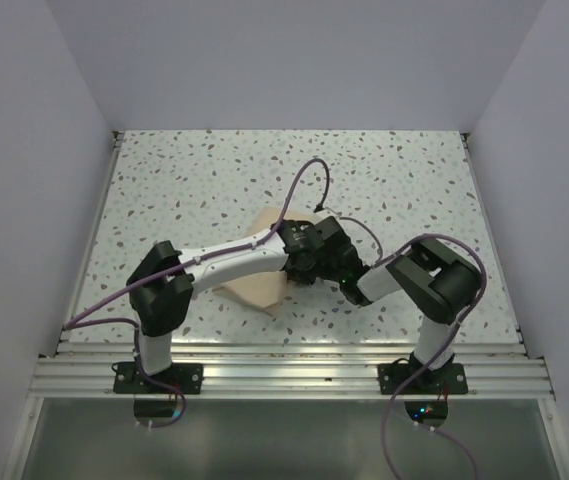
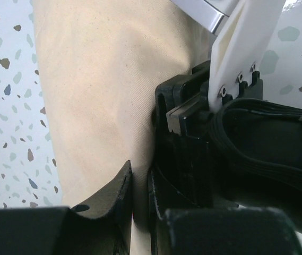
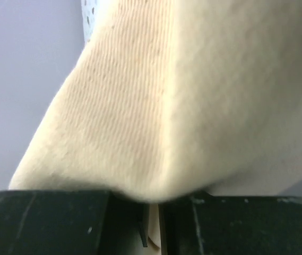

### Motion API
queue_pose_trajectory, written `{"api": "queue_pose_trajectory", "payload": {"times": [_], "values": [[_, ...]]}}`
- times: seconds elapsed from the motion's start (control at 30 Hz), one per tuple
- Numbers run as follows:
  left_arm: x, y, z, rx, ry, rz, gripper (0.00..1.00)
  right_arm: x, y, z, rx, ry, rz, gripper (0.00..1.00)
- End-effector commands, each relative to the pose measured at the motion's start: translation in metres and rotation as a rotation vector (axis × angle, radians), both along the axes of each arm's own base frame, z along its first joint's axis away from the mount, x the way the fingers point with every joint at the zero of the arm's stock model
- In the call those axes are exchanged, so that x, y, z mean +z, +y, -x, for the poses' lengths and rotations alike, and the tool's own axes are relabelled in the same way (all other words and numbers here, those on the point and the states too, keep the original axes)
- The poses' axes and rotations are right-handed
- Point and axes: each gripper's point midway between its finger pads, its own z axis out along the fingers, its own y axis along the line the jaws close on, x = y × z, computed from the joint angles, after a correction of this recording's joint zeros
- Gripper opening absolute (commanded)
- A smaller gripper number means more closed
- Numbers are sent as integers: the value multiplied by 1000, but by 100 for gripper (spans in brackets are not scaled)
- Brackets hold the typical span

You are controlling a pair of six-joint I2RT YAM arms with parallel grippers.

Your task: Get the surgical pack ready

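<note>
The surgical pack [image 1: 254,290] is a tan cloth bundle lying mid-table, largely covered by both arms. My left gripper [image 1: 299,252] reaches over it from the left and is shut on a pinch of its cloth; in the left wrist view the cloth [image 2: 103,79] runs down between the nearly touching fingers [image 2: 140,172]. My right gripper [image 1: 321,268] comes in from the right, close against the left one. It is shut on a fold of the cloth [image 3: 156,106], which bulges over its jaws [image 3: 153,210]. The black body of the right gripper [image 2: 193,149] sits just beside the left fingers.
The speckled tabletop [image 1: 184,190] lies all round the bundle, with white walls at the back and sides. An aluminium rail [image 1: 284,375] runs along the near edge by the arm bases. Purple cables [image 1: 314,175] loop above the wrists.
</note>
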Motion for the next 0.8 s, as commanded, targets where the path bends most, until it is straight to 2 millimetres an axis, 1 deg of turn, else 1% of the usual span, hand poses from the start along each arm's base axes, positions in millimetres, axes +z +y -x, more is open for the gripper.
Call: {"api": "queue_pose_trajectory", "payload": {"times": [0.0, 0.03, 0.1, 0.13, 0.17, 0.2, 0.23, 0.27, 0.3, 0.33, 0.37, 0.4, 0.47, 0.53, 0.6, 0.63, 0.7, 0.77], "values": [[46, -39, -10, -23, -76, 196, 0, 16, 24, -13, -24, -66, -98, 12], [46, -39, -9, -25, -72, 198, 0, 22, 26, -14, -29, -88, -118, 11], [46, -41, -8, -27, -67, 211, 0, 23, 28, -12, -24, -97, -121, 12], [45, -41, -7, -28, -67, 211, 0, 23, 25, -11, -33, -90, -123, 12], [43, -39, -8, -24, -69, 195, 0, 26, 12, -14, -69, -91, -117, 13], [43, -37, -9, -17, -73, 186, 0, 26, 5, -15, -75, -104, -97, 13], [41, -33, -8, -13, -73, 170, 0, 15, -5, -13, -80, -71, -37, 14], [43, -30, -9, -8, -83, 168, 0, 10, -17, -16, -96, -64, 1, 15], [43, -29, -9, -15, -85, 164, 0, 21, -23, -15, -77, -105, 16, 16], [41, -28, -9, -15, -88, 163, 0, 14, -32, -12, -72, -81, 54, 16], [42, -27, -9, -15, -94, 159, 0, 8, -47, -12, -94, -73, 82, 17], [41, -25, -9, -14, -94, 153, 0, 12, -56, -11, -102, -62, 89, 17], [41, -23, -9, -17, -98, 150, 0, 10, -69, -11, -105, -39, 91, 18], [40, -23, -8, -20, -100, 157, 0, 13, -72, -5, -75, -40, 88, 18], [42, -23, -8, -23, -105, 163, 0, 10, -76, 1, -65, -34, 123, 17], [42, -23, -8, -24, -104, 163, 0, 17, -77, 1, -68, -55, 117, 17], [42, -23, -8, -26, -104, 165, 0, 16, -85, 3, -82, -63, 152, 17], [43, -24, -8, -30, -103, 172, 0, 28, -86, -1, -91, -107, 158, 17]]}}
